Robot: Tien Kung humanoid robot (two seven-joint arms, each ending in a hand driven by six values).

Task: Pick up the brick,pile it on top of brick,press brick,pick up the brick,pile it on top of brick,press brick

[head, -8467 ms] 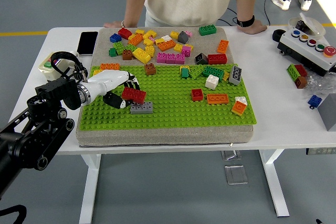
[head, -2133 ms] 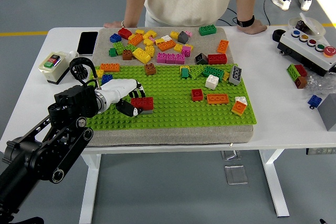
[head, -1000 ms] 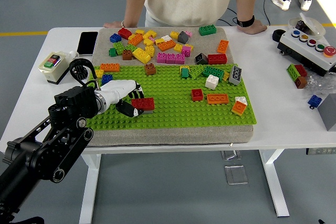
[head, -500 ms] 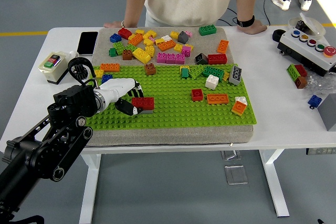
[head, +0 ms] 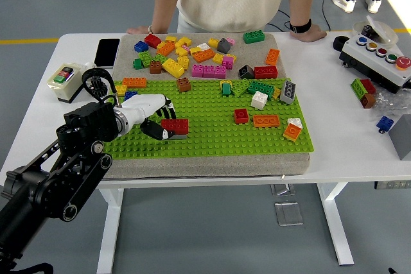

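Left hand (head: 154, 115) rests against red brick (head: 174, 126), green baseplate (head: 212, 129).

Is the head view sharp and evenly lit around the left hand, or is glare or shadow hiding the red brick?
Head view: sharp and evenly lit, no glare on the baseplate; shadows soft. The left hand rests against the red brick, whose top shows clearly; the grey brick beneath is mostly covered.

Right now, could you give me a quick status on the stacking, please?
Left hand on red brick. Red brick sits atop grey brick on green baseplate. Right hand unseen. Nothing blocking.
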